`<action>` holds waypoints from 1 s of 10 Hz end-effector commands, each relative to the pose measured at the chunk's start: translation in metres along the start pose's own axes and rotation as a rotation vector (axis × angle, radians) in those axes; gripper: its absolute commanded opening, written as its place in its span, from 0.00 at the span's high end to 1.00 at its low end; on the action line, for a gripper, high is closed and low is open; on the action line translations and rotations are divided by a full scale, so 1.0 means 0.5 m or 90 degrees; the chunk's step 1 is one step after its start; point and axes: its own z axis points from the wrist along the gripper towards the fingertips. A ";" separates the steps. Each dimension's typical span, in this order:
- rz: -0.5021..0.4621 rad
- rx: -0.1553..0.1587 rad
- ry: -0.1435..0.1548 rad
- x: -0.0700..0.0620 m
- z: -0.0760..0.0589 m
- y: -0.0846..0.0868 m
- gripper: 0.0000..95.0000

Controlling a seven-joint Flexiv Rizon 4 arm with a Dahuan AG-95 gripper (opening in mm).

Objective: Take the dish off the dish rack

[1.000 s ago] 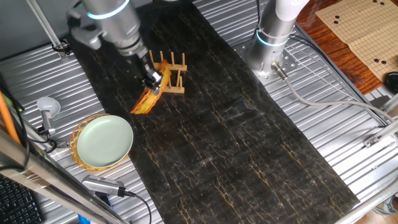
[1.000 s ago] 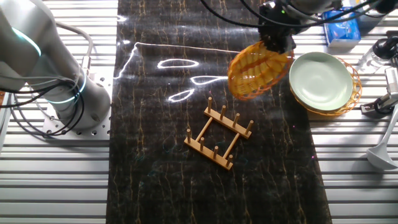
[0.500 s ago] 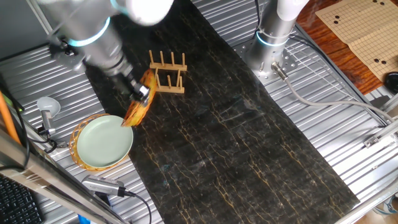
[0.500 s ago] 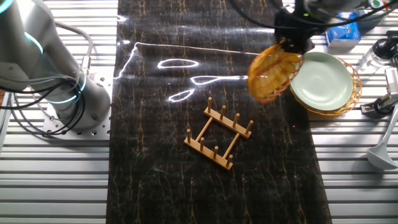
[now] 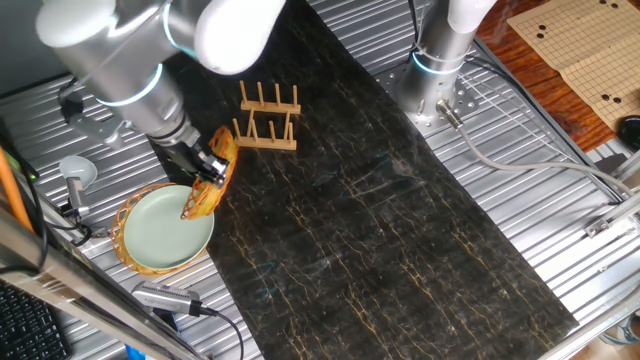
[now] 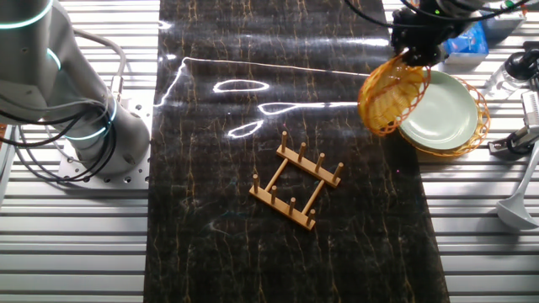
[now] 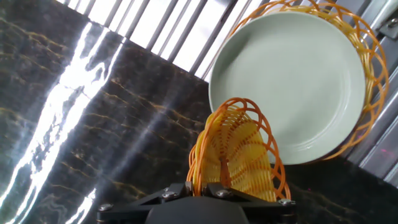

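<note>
Gripper (image 6: 410,57) pinches the wicker dish (image 6: 390,99) by its rim, airborne, well clear of the dish rack (image 6: 296,179), over the green plate's (image 6: 440,109) 1 o'clock edge. You risk clipping that plate if you lower here. Dark marbled mat (image 6: 253,236) has open room; ribbed metal table (image 6: 480,252) surrounds it.

A dark marbled mat (image 5: 380,200) runs diagonally across a ribbed metal tabletop (image 5: 560,190). At two o'clock lies a wooden Go board (image 5: 580,45). Overhead light glares white on the mat (image 6: 244,86).
</note>
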 end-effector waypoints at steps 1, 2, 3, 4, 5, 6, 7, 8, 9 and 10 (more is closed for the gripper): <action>-0.005 0.004 -0.002 0.003 0.001 -0.007 1.00; -0.010 0.003 -0.003 -0.004 0.001 -0.019 1.00; -0.015 0.005 -0.003 -0.018 -0.002 -0.032 1.00; -0.017 0.005 -0.004 -0.027 -0.002 -0.039 1.00; -0.017 0.007 -0.006 -0.040 0.001 -0.045 1.00; -0.016 0.006 -0.007 -0.050 0.006 -0.049 1.00; -0.014 0.007 -0.007 -0.058 0.011 -0.051 1.00; -0.014 0.009 -0.006 -0.065 0.017 -0.054 1.00; -0.014 0.010 -0.010 -0.073 0.026 -0.058 1.00; -0.015 0.012 -0.012 -0.079 0.032 -0.063 1.00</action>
